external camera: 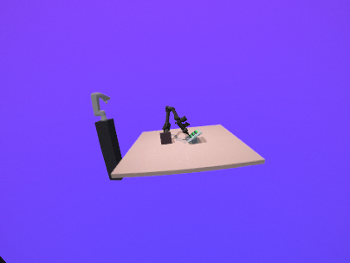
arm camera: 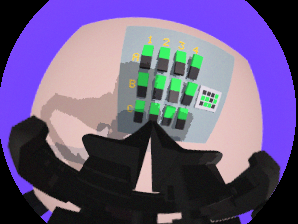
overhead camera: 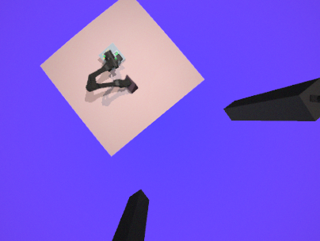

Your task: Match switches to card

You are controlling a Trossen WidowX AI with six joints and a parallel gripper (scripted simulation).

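Switch panel (overhead camera: 112,46) (external camera: 200,133) (arm camera: 176,37): tilted on worktop (overhead camera: 158,75) (external camera: 182,160) (arm camera: 65,55)
Fingers (overhead camera: 107,55) (external camera: 188,135): closed, empty, by row C
Switches: likely stiff, light rockers
Contact: press raised ends, don't grasp
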